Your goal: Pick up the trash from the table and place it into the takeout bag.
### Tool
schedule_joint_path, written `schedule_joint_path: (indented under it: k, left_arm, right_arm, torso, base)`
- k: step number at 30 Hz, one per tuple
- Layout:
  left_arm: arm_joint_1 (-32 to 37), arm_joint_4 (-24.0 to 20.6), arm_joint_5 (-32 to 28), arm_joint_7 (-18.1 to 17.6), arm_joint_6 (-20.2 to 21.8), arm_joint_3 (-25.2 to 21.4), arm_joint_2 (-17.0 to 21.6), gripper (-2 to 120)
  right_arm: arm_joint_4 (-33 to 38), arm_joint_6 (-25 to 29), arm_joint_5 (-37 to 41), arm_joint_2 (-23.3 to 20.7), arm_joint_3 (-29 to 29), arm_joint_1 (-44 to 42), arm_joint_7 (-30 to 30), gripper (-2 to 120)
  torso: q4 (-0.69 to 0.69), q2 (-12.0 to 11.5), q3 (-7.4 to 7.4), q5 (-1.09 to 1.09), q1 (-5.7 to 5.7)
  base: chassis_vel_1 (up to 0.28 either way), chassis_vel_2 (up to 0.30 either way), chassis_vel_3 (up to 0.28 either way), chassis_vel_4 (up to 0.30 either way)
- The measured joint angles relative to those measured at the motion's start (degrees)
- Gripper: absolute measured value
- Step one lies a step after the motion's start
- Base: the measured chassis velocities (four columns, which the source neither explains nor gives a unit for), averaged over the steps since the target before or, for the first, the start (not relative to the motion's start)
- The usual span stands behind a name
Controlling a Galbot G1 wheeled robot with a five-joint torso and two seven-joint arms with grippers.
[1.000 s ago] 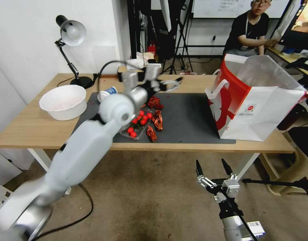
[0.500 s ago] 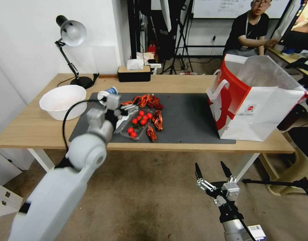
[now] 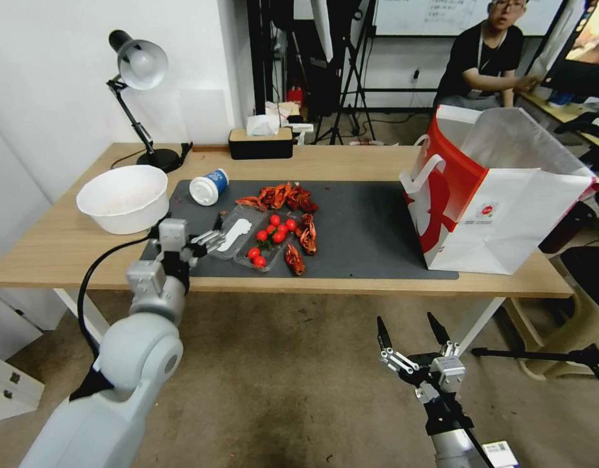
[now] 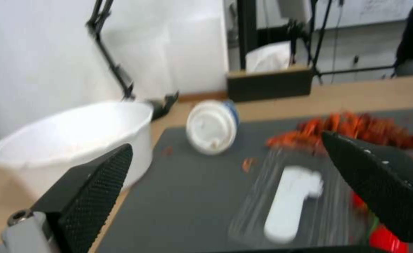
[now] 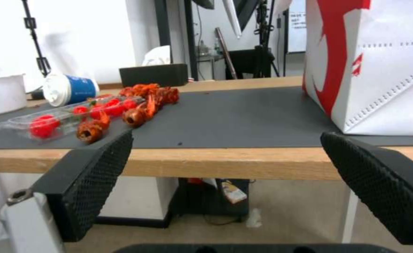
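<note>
On the table (image 3: 65,250) lies the trash. A white cup with a blue label (image 3: 208,187) (image 4: 213,126) (image 5: 68,93) rests on its side at the mat's far left. A white round bowl (image 3: 124,198) (image 4: 75,137) stands left of the mat. A clear plastic tray (image 3: 238,231) holding cherry tomatoes (image 3: 273,234) sits among red crayfish shells (image 3: 286,195). The takeout bag (image 3: 507,221) (image 5: 384,70) stands open at the right. My left gripper (image 3: 212,237) (image 4: 225,140) hovers open and empty at the mat's near left, beside the tray. My right gripper (image 3: 410,335) (image 5: 226,135) waits open below the table's front edge.
A desk lamp (image 3: 140,65) and a black tissue box (image 3: 260,143) stand along the table's far edge. A dark grey mat (image 3: 364,227) covers the middle. Tripods and a seated person are behind the table. Bare floor lies in front of it.
My left arm has drawn back from high over the mat's middle, down and towards the table's near left edge. The right gripper has barely moved.
</note>
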Motion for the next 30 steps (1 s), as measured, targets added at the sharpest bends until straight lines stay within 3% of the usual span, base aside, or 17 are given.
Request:
schedule_joint_path:
  k: [14,23,30]
  left_arm:
    - [7.66,-0.99,1.88,0.10,-1.45,-2.92,-2.27,100]
    - [15.89,-1.23,2.50,0.80,-6.94,-6.80,-3.61,100]
    - [10.63,1.88,-2.66,1.92,-7.12,-5.26,-3.18,100]
  right_arm:
    - [0.27,-0.42,1.32,-0.60,0.17,0.25,-1.01,100]
    - [-0.34,-1.53,3.16,-1.79,0.71,1.85,-1.35,100]
    - [-1.22,-2.16,5.45,-2.29,0.74,3.03,-2.96,100]
  torso:
    - [-0.01,0.00,0.00,0.01,0.00]
    - [-0.01,0.00,0.00,0.01,0.00]
    - [-0.01,0.00,0.01,0.00,0.01]
  base:
    - [0.000,0.000,0.000,0.000]
    - [0.000,0.000,0.000,0.000]
    - [0.000,0.000,0.000,0.000]
